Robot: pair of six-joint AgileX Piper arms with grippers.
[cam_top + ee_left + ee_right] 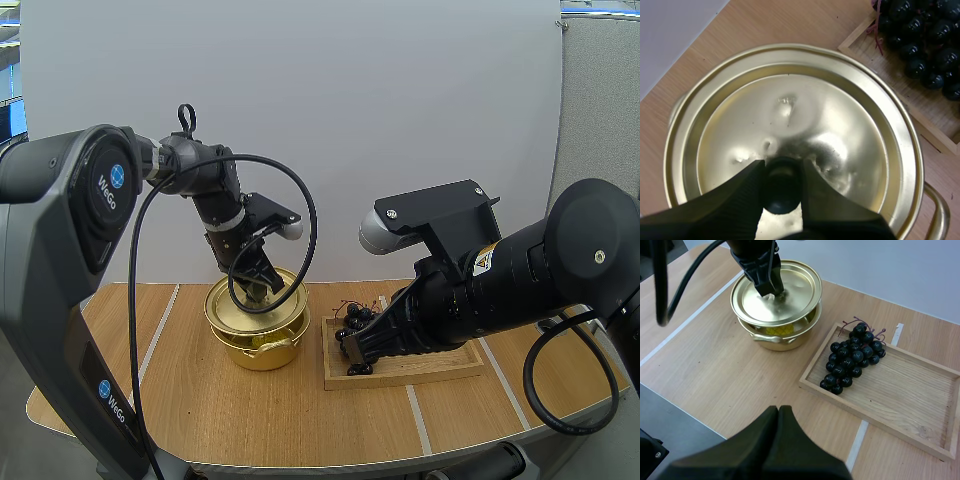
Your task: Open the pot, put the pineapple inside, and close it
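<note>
Wooden table [715, 370] carries gold pot [790, 337], lid [790, 290] held slightly off its rim. I see my left fingers [747, 192] pinching lid knob [782, 187]. Yellow piece [776, 330] shows inside pot. My right fingers [772, 437] pressed together, holding nothing, above table's near edge.
</note>
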